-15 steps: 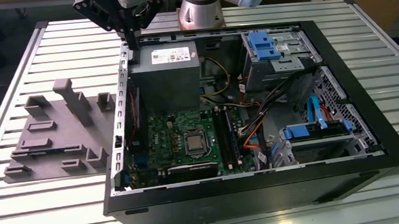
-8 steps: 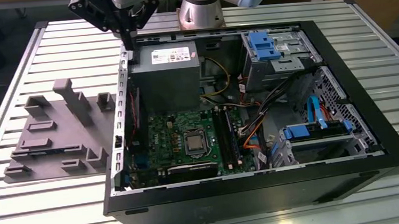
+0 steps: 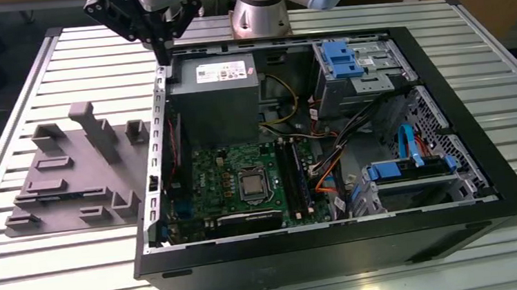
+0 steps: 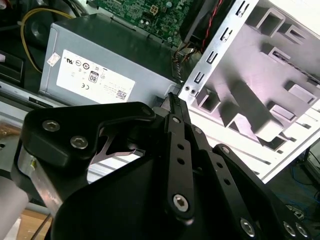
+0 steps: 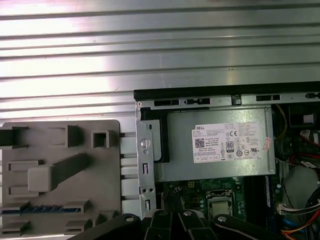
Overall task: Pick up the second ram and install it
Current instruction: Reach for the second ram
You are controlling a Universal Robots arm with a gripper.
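The second ram (image 5: 37,208) is a thin blue-green stick lying in a slot of the grey fixture plate (image 5: 60,145); in the exterior view it shows as a dark bluish strip (image 3: 60,196). My gripper (image 3: 166,59) hangs above the far corner of the open computer case (image 3: 341,249), on the exterior view's left, over the case wall beside the grey power supply (image 3: 216,100). Its black fingers meet at the tip (image 4: 173,97) with nothing between them. The black memory slots (image 3: 291,177) run along the green motherboard (image 3: 229,182), well away from the gripper.
The case lies open on a slatted metal table (image 3: 47,272). The fixture plate (image 3: 76,173) has upright grey blocks (image 3: 100,130). Inside the case are blue drive brackets (image 3: 340,59), a blue flat cable (image 3: 411,143), orange and yellow wires (image 3: 334,160) and the arm's base (image 3: 262,13) behind.
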